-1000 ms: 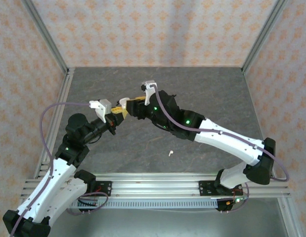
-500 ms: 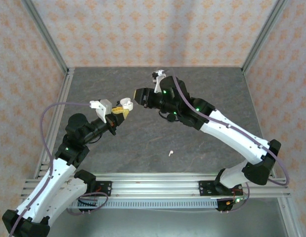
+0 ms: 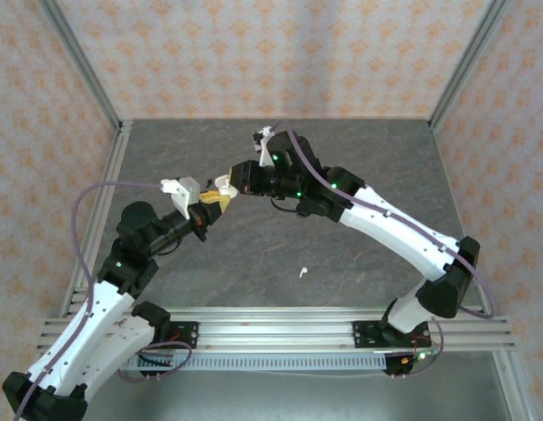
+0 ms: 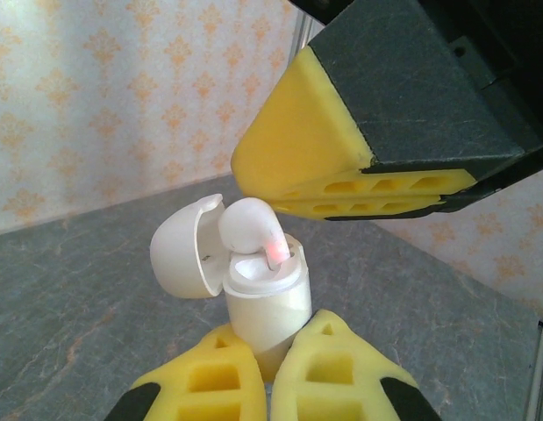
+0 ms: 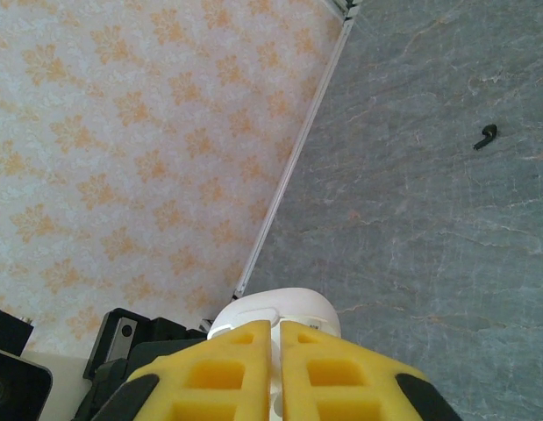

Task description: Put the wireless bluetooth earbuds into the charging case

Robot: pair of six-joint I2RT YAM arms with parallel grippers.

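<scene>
Left arm (image 3: pixel 91 316) and right arm (image 3: pixel 403 239) alike — white links, black joints, small green lights (image 3: pixel 339 185) — each trailing a purple cable (image 3: pixel 122 184). Fingers (image 4: pixel 337 342) are yellow, hollow-celled, black-backed; wrist mounts (image 3: pixel 177 187) white.

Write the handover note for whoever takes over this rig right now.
Left gripper: shut on the charging case, held off the table, lid open.
Right gripper: nearly shut, empty, fingertips just above the case; I cannot tell whether they touch it.
Done: first earbud sits in the case, its head standing proud of the rim, possibly not fully seated.
Left: press it home if needed, then fetch the second earbud, lying on the table toward the arm bases, and insert it.
</scene>
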